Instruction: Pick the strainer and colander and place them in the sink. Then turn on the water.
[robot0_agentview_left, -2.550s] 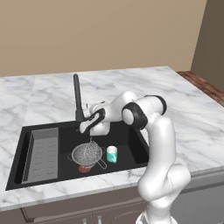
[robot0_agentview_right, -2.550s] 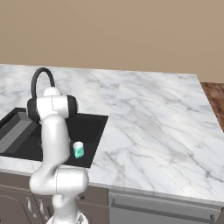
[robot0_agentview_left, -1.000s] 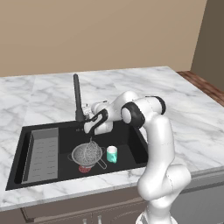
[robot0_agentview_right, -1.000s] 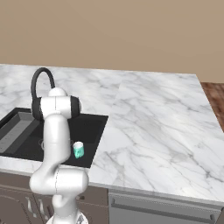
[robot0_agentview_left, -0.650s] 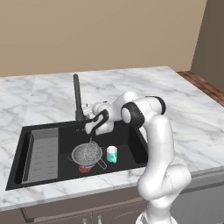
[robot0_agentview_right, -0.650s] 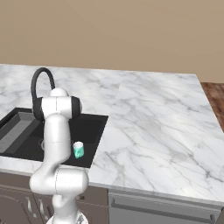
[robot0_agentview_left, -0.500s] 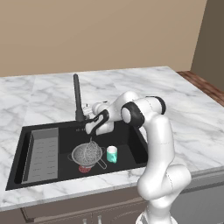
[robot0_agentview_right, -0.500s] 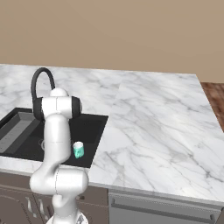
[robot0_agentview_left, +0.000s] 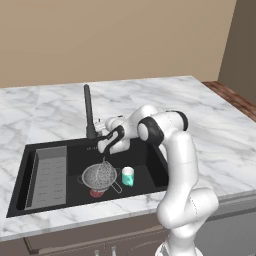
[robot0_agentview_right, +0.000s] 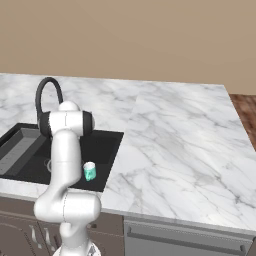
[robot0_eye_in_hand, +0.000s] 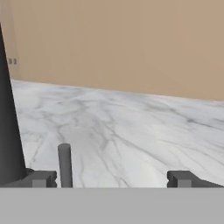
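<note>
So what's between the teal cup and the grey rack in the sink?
In the left base view, the colander sits between the teal cup and the rack in the sink.

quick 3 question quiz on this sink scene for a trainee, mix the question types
1. True or false: the colander lies inside the sink.
2. The gripper is: A open, B shut on the faucet lever, C shut on the teal cup.
3. Which thing stands right of the colander on the sink floor, in the left base view?

Key: 1 true; 2 A; 3 the teal cup.
</note>
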